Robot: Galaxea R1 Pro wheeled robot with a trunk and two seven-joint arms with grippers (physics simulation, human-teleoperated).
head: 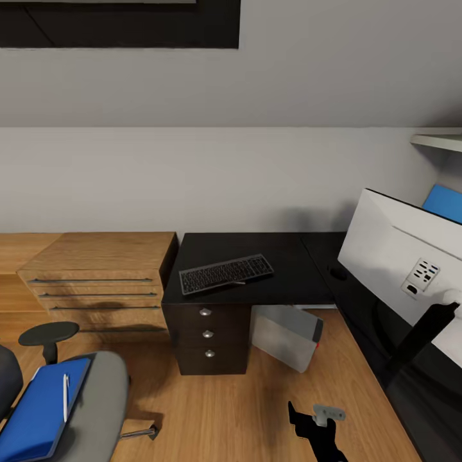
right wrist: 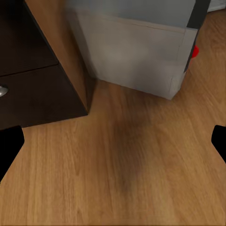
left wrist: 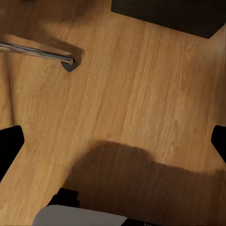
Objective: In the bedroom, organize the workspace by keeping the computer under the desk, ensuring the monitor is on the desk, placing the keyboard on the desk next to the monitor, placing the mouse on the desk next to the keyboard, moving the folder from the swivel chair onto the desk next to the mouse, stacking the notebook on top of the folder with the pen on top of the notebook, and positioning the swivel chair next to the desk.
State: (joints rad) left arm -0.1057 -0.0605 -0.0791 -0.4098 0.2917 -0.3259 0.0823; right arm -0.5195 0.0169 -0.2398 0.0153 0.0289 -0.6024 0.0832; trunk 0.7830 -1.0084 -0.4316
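Note:
The black desk (head: 282,253) carries the keyboard (head: 226,273) on its left part and the monitor (head: 398,253), seen from its white back, on the right wing. A small dark mouse (head: 338,272) lies by the monitor. The grey computer (head: 287,335) (right wrist: 136,56) stands tilted under the desk beside the drawers (head: 205,333). The swivel chair (head: 102,398) is at the lower left with the blue folder (head: 42,410) on its seat and the white pen (head: 65,396) lying on top. The notebook is hidden. My right gripper (head: 311,418) (right wrist: 113,143) hangs open over the floor, facing the computer. My left gripper (left wrist: 113,141) is open above bare floor.
A light wooden drawer unit (head: 96,276) stands left of the desk. A blue panel (head: 444,202) leans behind the monitor under a wall shelf (head: 443,138). A chrome chair leg (left wrist: 37,52) crosses the left wrist view. Wooden floor (head: 212,410) lies between chair and desk.

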